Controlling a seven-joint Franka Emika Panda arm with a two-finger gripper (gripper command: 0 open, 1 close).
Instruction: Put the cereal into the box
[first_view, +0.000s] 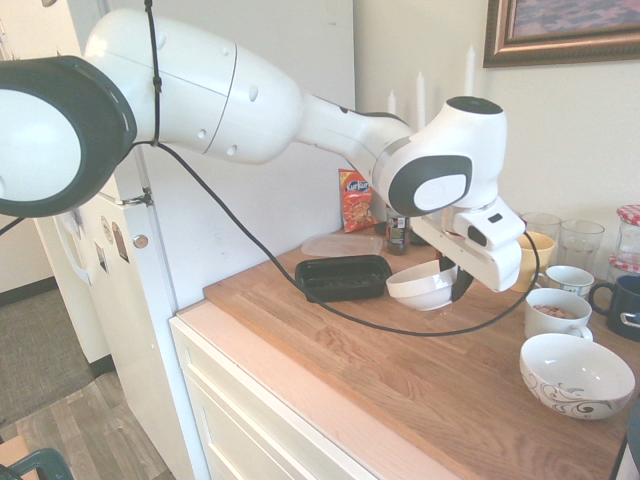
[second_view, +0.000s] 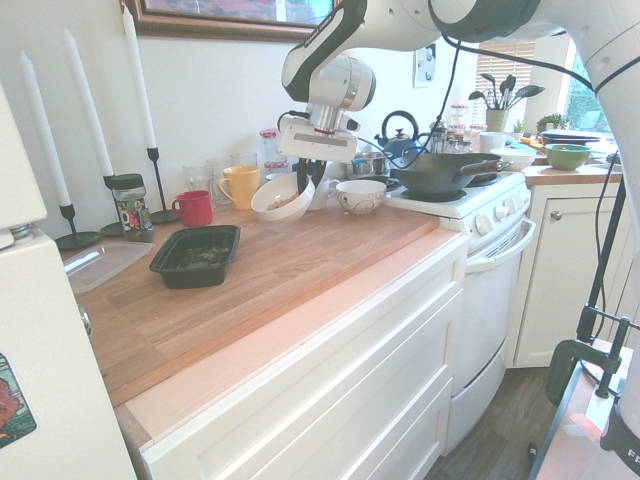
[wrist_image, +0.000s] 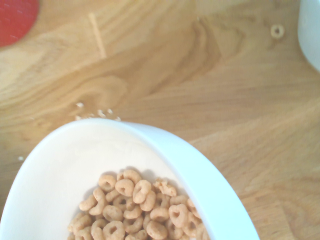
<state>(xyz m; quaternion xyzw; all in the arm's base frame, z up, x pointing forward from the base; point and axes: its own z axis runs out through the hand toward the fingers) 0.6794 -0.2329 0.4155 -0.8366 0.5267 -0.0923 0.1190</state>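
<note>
Black box (second_view: 195, 256) sits on wood table (second_view: 300, 270), left side. I see white bowl (second_view: 281, 197) w/ cereal (wrist_image: 140, 210) to its right, tilted, lifted off table, jaws clenched on its rim; gripper (second_view: 308, 180).

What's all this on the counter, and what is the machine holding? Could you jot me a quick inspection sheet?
Surface: wooden countertop over white drawers; one stray cereal ring lies on it.
Job's things: cereal sits in a white bowl, lifted and tilted. The black box rests on the counter, apart from the bowl.
Clutter: yellow mug, red cup, patterned bowl, clear lid, orange snack bag, candles.
Grippers: the gripper has its jaws shut on the white bowl's rim.
Cables: a black cable hangs along the arm.
Surroundings: stove with a wok, framed picture.
</note>
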